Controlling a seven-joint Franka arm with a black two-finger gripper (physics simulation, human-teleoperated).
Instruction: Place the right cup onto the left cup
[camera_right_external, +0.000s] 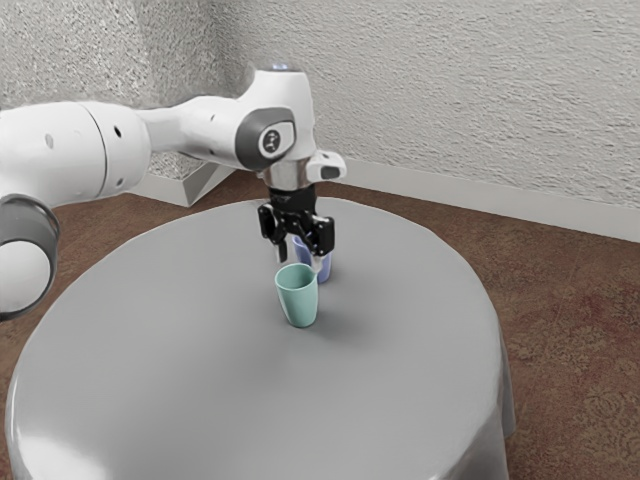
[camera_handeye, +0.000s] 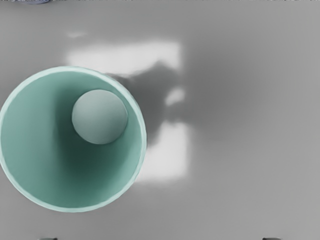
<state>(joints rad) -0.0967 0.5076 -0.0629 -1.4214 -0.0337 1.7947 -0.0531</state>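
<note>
My gripper (camera_right_external: 299, 258) points down over the table, open with nothing between its fingers, just above and slightly behind the teal cup in the exterior view. In the wrist view, the tips of my gripper (camera_handeye: 160, 238) stand wide apart. The teal cup (camera_right_external: 298, 300) is upright on the table; its open mouth and inner wall face the camera in the wrist view, where the cup (camera_handeye: 40, 160) appears large. Behind it stands a blue cup (camera_right_external: 325, 270), partly hidden by the gripper and the teal cup. A sliver of the blue cup (camera_handeye: 35, 1) also appears in the wrist view.
The round grey table (camera_right_external: 180, 340) carries both cups near its middle, close to each other. A textured wall (camera_right_external: 470, 100) rises beyond the table, with brown carpet (camera_right_external: 570, 330) around it.
</note>
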